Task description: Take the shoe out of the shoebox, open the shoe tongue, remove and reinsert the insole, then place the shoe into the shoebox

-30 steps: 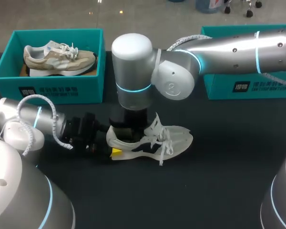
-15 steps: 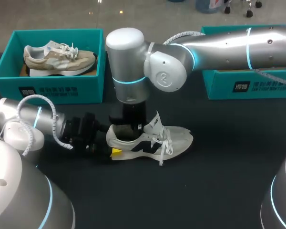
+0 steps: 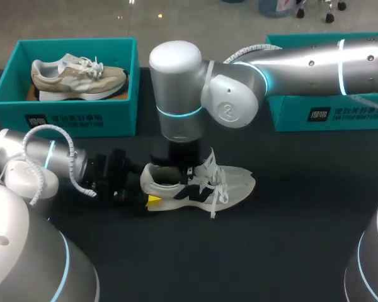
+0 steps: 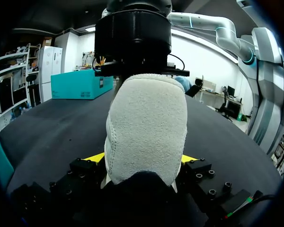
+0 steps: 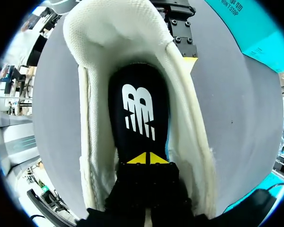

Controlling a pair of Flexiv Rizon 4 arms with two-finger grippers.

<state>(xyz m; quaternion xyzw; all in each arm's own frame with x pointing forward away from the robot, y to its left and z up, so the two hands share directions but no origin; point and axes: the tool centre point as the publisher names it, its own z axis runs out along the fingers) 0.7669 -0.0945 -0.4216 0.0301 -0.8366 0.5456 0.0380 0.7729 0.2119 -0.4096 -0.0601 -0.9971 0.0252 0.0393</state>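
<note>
A white shoe (image 3: 233, 185) with a dark side mark lies on the black table, toe to the right. My left gripper (image 3: 152, 200) holds its heel: in the left wrist view the heel (image 4: 146, 127) sits between the two yellow tips of the gripper (image 4: 143, 158), which touch it on both sides. My right gripper (image 3: 176, 168) comes straight down into the shoe's opening. In the right wrist view that gripper (image 5: 146, 159) has its yellow tips together on the black insole (image 5: 138, 109). I cannot see whether they pinch the insole. The tongue is pushed forward.
A teal shoebox (image 3: 69, 116) at the back left holds a beige shoe (image 3: 75, 75). A second teal shoebox (image 3: 327, 113) stands at the back right, behind my right arm. Bare black table lies in front of the white shoe.
My right gripper's fingers have closed inside the shoe. Its wrist swung a little left, then back. The left arm and the shoe have stayed put.
</note>
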